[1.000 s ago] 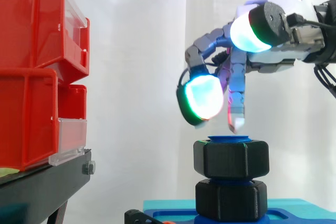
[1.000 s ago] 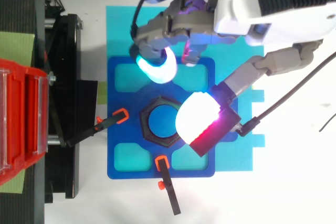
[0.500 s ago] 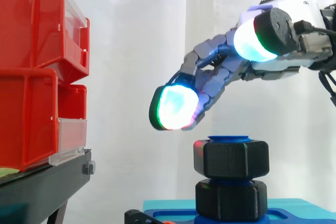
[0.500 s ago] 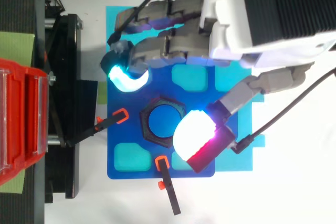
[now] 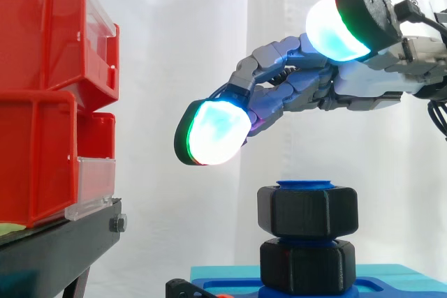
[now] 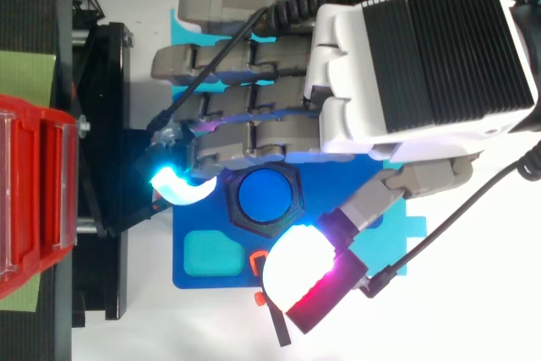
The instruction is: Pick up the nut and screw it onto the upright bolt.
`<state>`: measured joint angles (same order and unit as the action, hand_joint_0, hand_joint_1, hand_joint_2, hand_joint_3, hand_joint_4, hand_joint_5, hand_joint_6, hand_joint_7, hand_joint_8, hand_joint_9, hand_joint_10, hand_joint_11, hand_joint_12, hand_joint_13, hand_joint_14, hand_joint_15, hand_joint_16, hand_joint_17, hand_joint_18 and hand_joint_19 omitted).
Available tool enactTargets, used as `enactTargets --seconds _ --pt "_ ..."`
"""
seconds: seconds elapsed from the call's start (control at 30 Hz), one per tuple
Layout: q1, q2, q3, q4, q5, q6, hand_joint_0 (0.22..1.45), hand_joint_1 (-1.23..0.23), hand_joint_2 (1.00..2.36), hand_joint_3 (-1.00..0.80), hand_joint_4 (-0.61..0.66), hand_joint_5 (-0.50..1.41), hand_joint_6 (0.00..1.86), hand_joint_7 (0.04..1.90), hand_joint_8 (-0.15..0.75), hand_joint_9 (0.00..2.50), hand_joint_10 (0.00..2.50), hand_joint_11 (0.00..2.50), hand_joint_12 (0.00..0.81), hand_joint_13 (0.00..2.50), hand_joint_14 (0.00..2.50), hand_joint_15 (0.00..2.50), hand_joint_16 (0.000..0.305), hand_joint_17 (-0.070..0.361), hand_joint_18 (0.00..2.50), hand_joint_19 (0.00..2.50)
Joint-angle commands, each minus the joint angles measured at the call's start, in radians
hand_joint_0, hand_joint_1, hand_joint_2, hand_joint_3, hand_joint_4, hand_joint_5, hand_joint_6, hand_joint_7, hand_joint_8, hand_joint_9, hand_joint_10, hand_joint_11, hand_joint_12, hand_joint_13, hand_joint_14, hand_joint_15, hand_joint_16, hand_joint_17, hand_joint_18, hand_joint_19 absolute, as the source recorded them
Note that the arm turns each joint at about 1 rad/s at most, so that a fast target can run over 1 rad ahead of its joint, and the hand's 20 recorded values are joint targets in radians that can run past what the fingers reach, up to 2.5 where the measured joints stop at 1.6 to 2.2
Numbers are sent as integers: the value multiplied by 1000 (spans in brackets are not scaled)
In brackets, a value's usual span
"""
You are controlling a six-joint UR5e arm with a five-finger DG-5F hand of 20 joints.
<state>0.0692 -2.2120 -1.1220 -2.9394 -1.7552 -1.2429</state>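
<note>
1. The hand [image 5: 377,92] hovers above the work with its fingers [image 5: 279,99] stretched out nearly straight and set well away from the thumb; it holds nothing
2. The nut [image 5: 307,211] already sits on the upright bolt [image 5: 306,185], just under the bolt's blue top and just above a lower black hex piece [image 5: 307,264] on the blue base plate [image 5: 391,285]
3. The relation that matters: the nut lies below the hand and apart from it. From above, the bolt [image 6: 265,195] shows in the gap between the fingers and the glowing thumb pad [image 6: 292,270]
4. The bolt's long axis stands vertical, so any further turning would, I judge, need the hand to come straight down and close around the nut's flats
5. Whether the nut is fully tight cannot be told
6. The red bins [image 5: 42,102] stand well apart to the side view's left
</note>
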Motion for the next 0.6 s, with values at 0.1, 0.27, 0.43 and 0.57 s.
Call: enactTargets --seconds 0.1,0.27,0.43,0.57 --pt "9 0 -22 3 16 0 462 -24 1000 -500 141 -171 501 598 216 381 0 0 332 67 0 0 43 98 0 0" --pt "15 0 -51 39 22 10 464 -24 1000 -500 144 -168 501 607 222 394 0 0 335 85 0 0 43 97 0 0" --pt "15 0 -53 56 22 28 468 -27 1000 -500 150 -163 501 637 226 398 0 0 337 108 0 0 43 96 0 0" --pt "15 0 -53 54 23 26 470 -31 1000 -500 164 -153 502 691 239 410 0 0 340 125 0 0 43 97 0 0"
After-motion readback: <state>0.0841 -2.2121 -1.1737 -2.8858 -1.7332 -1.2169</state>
